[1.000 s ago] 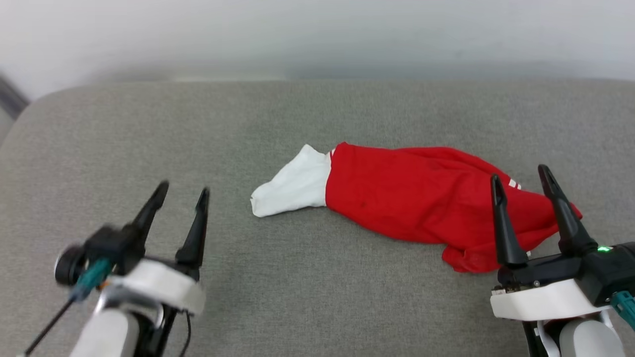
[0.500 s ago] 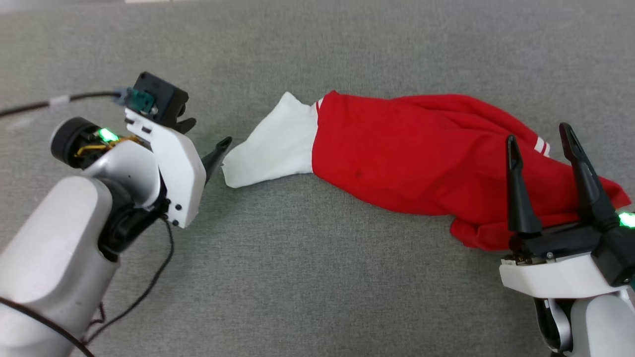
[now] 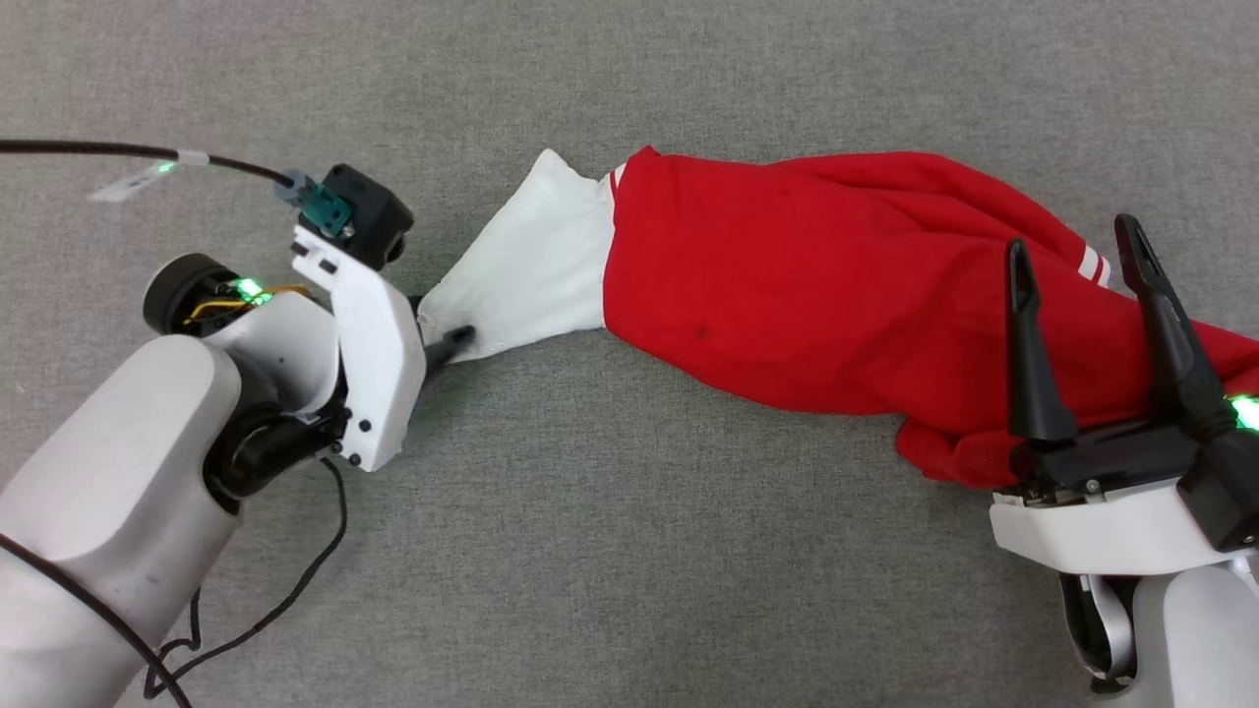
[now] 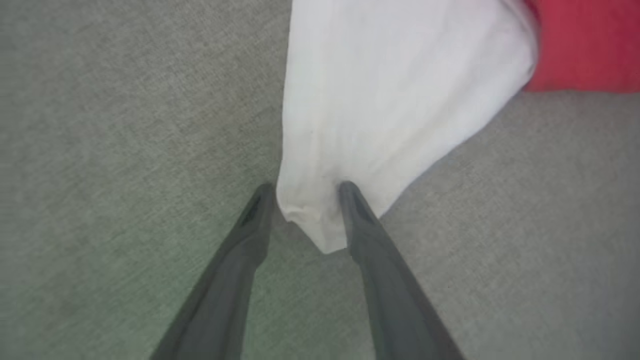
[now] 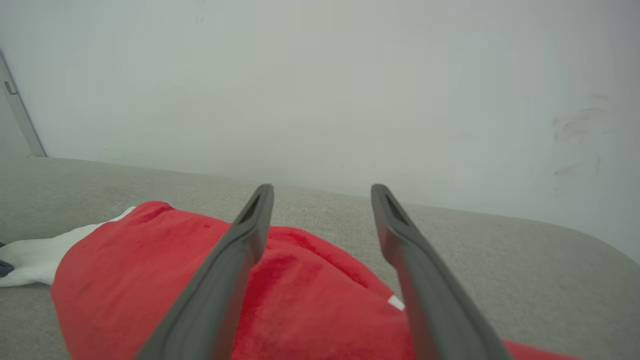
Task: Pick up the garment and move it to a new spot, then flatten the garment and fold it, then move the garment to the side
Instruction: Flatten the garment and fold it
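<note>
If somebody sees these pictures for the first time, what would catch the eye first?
The red garment with its white sleeve stands out most, lying crumpled across the grey fabric surface. At the left, the left gripper straddles the tip of that sleeve, jaws apart. At the right, the right gripper hovers open over the garment's red end.

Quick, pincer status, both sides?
Left pincer: open, fingers astride the white sleeve tip, not clamped.
Right pincer: open, above the red end of the garment, holding nothing.
</note>
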Controlling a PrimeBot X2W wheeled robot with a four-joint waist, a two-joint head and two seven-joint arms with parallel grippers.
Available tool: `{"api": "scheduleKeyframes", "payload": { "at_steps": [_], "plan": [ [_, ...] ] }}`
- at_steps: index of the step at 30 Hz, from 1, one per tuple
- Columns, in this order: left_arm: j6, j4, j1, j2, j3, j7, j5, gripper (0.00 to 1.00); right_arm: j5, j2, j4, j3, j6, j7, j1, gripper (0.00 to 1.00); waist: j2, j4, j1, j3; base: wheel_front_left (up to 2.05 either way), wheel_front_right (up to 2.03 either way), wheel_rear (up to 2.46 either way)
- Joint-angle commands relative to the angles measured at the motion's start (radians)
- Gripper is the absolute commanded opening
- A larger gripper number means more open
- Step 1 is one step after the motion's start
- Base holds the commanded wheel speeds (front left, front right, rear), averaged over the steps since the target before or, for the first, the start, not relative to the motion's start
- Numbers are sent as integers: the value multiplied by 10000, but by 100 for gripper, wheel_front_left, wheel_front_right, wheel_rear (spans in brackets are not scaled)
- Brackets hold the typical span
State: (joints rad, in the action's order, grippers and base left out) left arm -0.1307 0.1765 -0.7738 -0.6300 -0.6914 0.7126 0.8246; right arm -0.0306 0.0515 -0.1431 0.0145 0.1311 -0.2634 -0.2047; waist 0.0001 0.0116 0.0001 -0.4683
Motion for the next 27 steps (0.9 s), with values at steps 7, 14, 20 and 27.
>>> {"api": "scheduleKeyframes", "payload": {
  "at_steps": [7, 14, 20, 27],
  "plan": [
    [14, 1029, -91, -147, 227, -2408, -513, 0, -24, -22, 227, 39, -7, -20, 64, 100, -1, 127, -1, 548, 0, 0, 0],
    [109, 1721, 461, -408, 895, -5111, -845, 0, 28, -22, 542, 110, -7, -20, 353, 100, -1, 358, -1, 1512, 0, 0, 0],
    [335, 2242, 1376, -768, 1378, -6683, -884, 0, 66, -22, 804, 260, -7, -20, 627, 100, -1, 526, -1, 2156, 0, 0, 0],
    [351, 2518, 2065, -347, 1263, -8543, -1195, 100, 53, -21, 1069, 332, -7, -20, 857, 100, -1, 709, -1, 2659, 0, 0, 0]
  ]
}}
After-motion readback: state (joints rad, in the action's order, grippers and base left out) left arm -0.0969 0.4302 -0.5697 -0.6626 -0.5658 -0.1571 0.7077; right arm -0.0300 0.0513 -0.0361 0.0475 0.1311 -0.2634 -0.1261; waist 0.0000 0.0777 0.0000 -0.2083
